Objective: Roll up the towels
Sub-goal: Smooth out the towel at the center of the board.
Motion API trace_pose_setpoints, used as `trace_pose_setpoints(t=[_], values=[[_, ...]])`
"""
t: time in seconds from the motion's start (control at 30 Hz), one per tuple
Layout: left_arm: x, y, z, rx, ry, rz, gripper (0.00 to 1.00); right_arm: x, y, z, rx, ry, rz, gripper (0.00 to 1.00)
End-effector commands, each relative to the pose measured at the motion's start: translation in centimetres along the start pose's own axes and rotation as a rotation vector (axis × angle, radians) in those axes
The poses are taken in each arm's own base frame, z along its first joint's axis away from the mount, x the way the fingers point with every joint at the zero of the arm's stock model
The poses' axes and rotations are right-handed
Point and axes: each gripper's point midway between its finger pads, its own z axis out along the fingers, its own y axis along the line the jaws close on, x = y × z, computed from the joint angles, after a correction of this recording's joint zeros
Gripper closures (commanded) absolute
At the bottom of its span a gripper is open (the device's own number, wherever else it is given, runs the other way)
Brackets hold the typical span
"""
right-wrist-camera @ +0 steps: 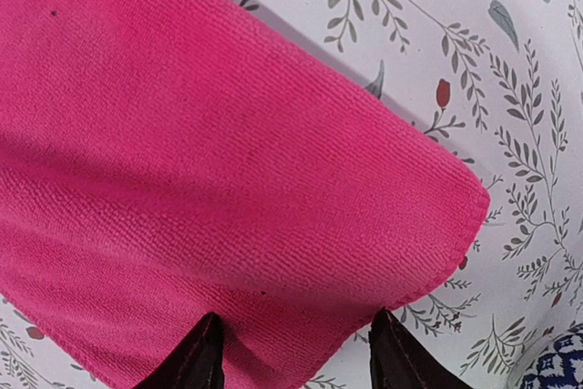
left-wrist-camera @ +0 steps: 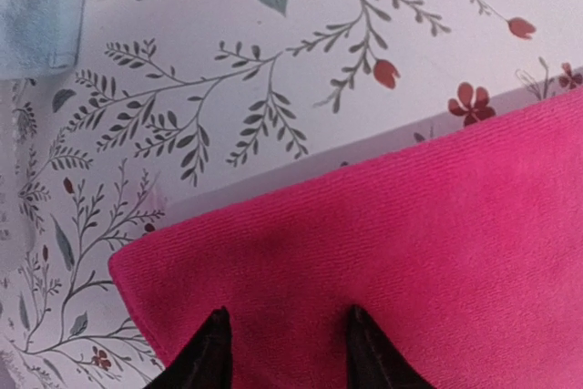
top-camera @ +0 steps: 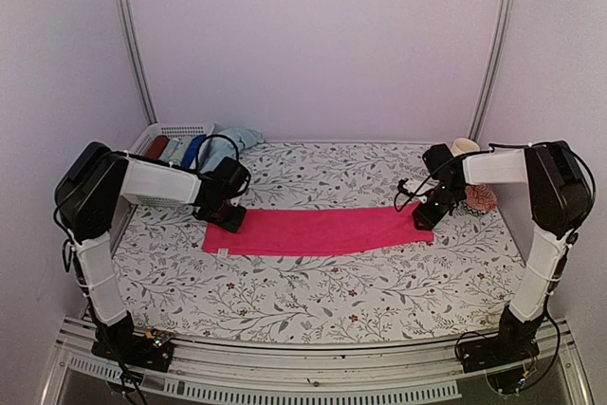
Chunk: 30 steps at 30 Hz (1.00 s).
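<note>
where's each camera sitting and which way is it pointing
top external: high behind the arm bases, facing down and forward over the table, pink towel flat across it; both arms, left gripper and right gripper show
left wrist: on the left arm, facing down at the towel's left end; its two fingertips show
right wrist: on the right arm, facing down at the towel's right end; its fingertips show
shared: all three see the pink towel

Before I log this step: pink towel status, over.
Left gripper open, right gripper open, one at each end. Pink towel flat, unrolled. Nothing else on it.
</note>
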Motion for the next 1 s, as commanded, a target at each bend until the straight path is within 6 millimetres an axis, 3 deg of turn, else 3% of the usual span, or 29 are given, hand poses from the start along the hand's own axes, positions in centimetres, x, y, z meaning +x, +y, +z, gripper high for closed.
trace_pose_setpoints(t=[0.0, 0.13, 0.23, 0.4, 0.47, 0.63, 0.97], values=[[3.6, 0.4, -0.2, 0.013, 0.109, 0.021, 0.49, -2.1, 0.1, -3.6, -0.040, -0.067, -0.046, 0.43], [1.3, 0.5, -2.5, 0.047, 0.023, -0.014, 0.38, -4.2, 1.3, -8.1, -0.127, -0.168, -0.089, 0.44], [-0.8, 1.1, -3.6, 0.034, -0.043, -0.027, 0.35, -5.8, 1.7, -9.2, -0.171, -0.223, -0.096, 0.46], [-3.0, 0.5, -3.1, 0.079, -0.076, -0.038, 0.41, -7.5, 0.7, -6.3, -0.174, -0.203, -0.048, 0.58], [-3.2, -0.3, -2.0, 0.115, -0.062, -0.038, 0.48, -8.1, 0.4, -4.8, -0.183, -0.190, -0.032, 0.62], [-2.8, -1.5, -0.3, 0.158, -0.022, -0.029, 0.65, -7.6, 1.2, -1.6, -0.239, -0.134, 0.009, 0.66], [-0.1, -0.8, 2.3, 0.079, 0.049, -0.009, 0.64, -6.1, 0.8, 2.5, -0.192, -0.062, 0.057, 0.65]])
